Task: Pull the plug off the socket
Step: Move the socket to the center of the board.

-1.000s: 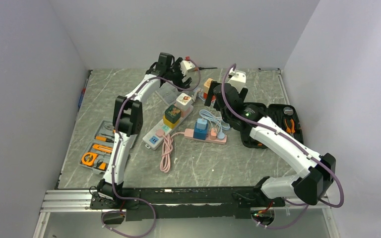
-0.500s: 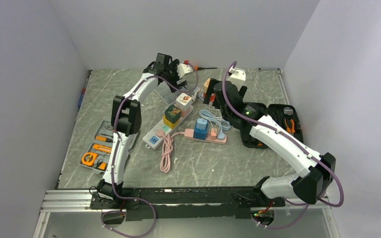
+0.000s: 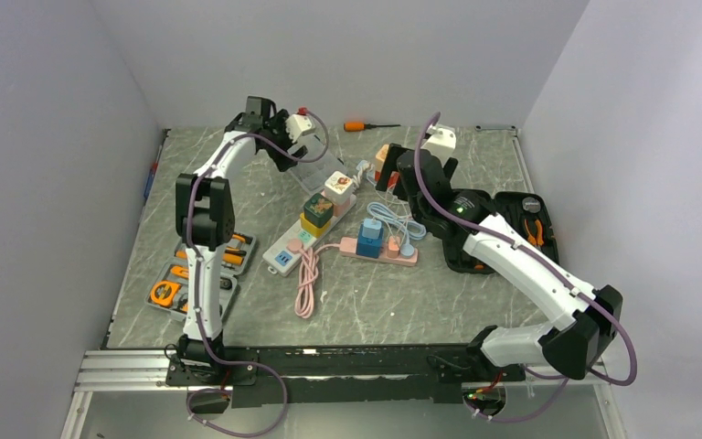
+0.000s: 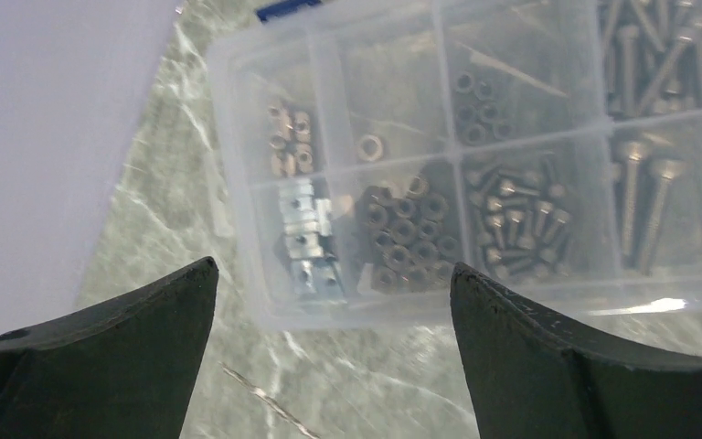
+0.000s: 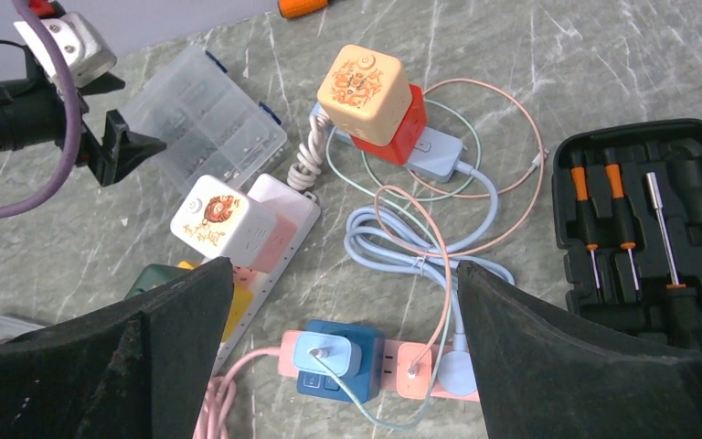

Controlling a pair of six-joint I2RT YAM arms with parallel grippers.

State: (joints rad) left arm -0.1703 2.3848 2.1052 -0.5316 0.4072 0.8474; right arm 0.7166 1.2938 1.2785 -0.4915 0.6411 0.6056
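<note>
**Both jaws wide and empty; plug still seated in the pink strip**

Nearest me, on the marbled grey-green table [image 3: 375, 302], an open tray [image 3: 160, 294] of orange-handled tools lies by the left arm. Mid-table is the flat pink plastic strip [image 5: 420, 380], carrying a boxy dark blue cube [image 5: 366, 352]. The plug [image 5: 322, 352], pale blue and rounded, sits in the cube's top.

My right gripper [image 5: 343, 270] hangs above that strip, black fingers spread wide, gripping nothing. To its right is a black moulded case [image 5: 640, 183] of screwdrivers.

Further back, my left gripper [image 4: 331, 274] is just as wide and empty. It is over a clear ribbed box [image 4: 475, 306] of steel screws and nuts. An orange screwdriver [image 3: 356, 125] lies by the far wall.

Since a second ago the left arm has swung left along the far edge, uncovering that screwdriver. The right arm has barely moved, and neither jaw has changed.

The strip's long axis runs left to right, its right end slightly nearer me. The plug's back faces up and its prongs are hidden.
</note>
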